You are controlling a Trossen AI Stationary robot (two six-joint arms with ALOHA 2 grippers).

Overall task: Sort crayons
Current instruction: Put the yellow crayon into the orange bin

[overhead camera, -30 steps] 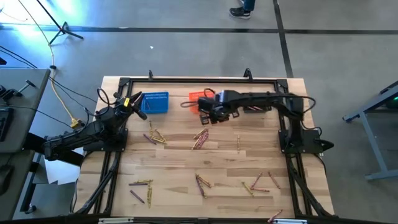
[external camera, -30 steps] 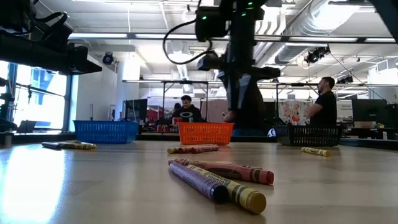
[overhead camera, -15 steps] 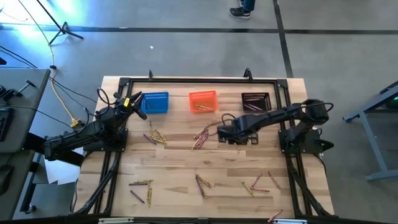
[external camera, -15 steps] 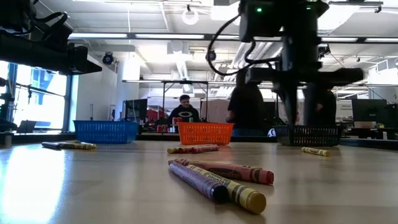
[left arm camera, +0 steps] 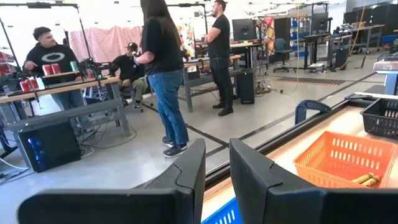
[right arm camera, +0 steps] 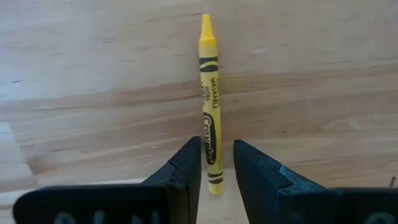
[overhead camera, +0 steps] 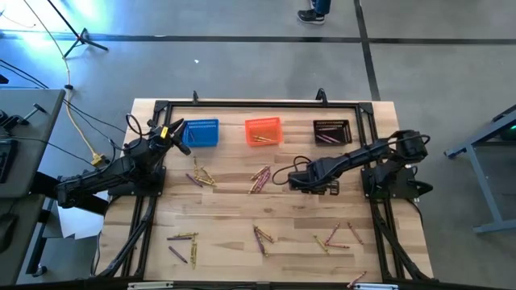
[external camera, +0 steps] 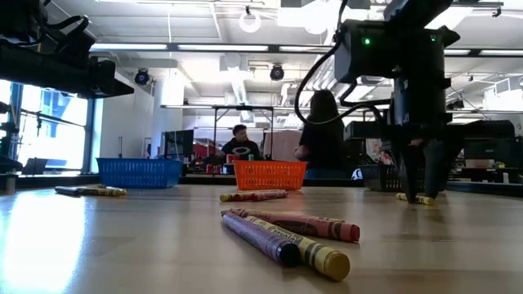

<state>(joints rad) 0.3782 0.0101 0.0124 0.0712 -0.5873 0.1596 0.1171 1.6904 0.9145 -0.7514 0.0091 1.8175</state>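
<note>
A yellow crayon point(right arm camera: 210, 106) lies flat on the wooden table; it also shows in the low view point(external camera: 415, 198). My right gripper point(right arm camera: 217, 158) points down over the crayon's blunt end, open by a narrow gap with one finger on each side of it; it stands at the table's middle right point(overhead camera: 300, 184). I cannot tell whether a finger touches the crayon. More yellow, pink and purple crayons lie scattered point(overhead camera: 260, 179) point(overhead camera: 200, 176) point(overhead camera: 334, 238). My left gripper point(left arm camera: 217, 171) waits, open by a narrow gap, beside the blue basket point(overhead camera: 201, 131).
Blue, orange point(overhead camera: 264, 130) and black point(overhead camera: 331, 131) mesh baskets stand in a row at the far edge; the orange one holds yellow crayons point(left arm camera: 364, 179). Crayons lie close to the low camera point(external camera: 286, 233). People stand in the room beyond the table.
My right gripper has gone from above the orange basket toward the table's near and right edges. It has come down until its fingertips stand at the table around the yellow crayon.
</note>
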